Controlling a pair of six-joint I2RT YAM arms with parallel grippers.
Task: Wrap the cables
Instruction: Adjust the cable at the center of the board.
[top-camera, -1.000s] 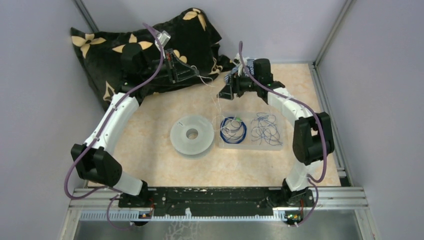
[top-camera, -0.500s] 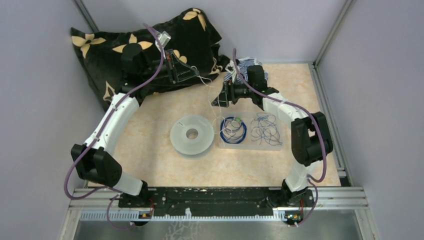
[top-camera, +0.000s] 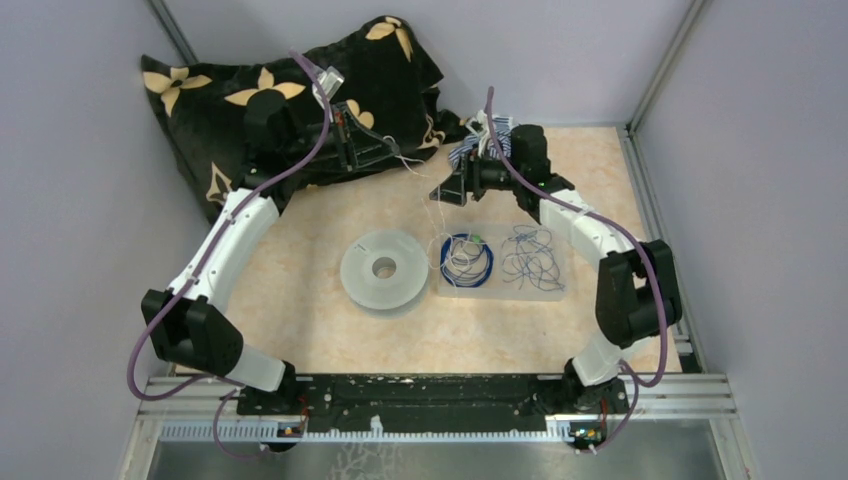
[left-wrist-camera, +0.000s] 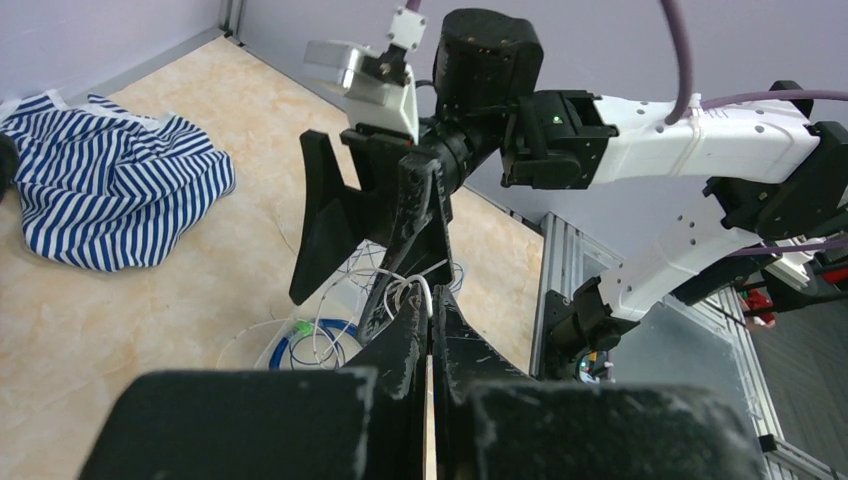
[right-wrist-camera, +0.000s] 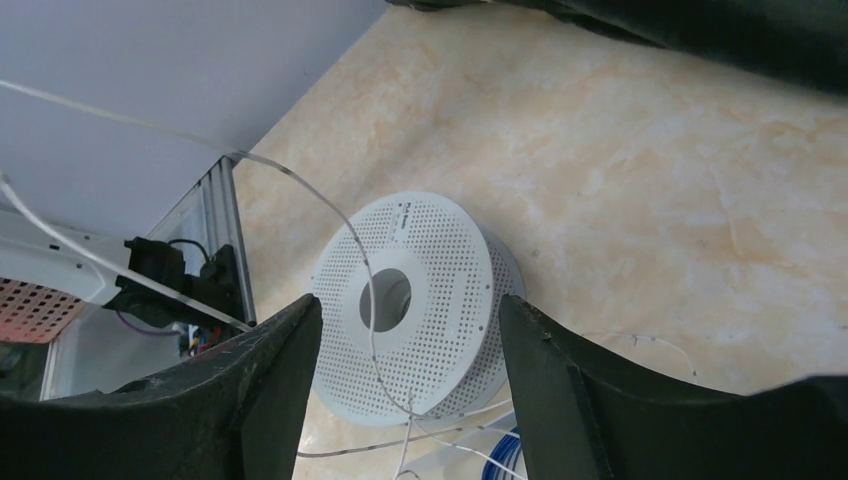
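Behind the spool (top-camera: 383, 268), the left pincer (top-camera: 393, 152) is clamped on a whitish strand (left-wrist-camera: 424, 284); the right pincer (top-camera: 450, 190) hangs jaws apart; the cables (top-camera: 467, 260), coil and tangle, lie just right of the spool

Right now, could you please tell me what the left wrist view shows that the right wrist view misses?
Left wrist only: the blue-and-white striped cloth and the left gripper shut on a thin whitish cable. Right wrist only: the pale perforated round spool. Both: the open right gripper, whitish cable strands and the beige marbled table.
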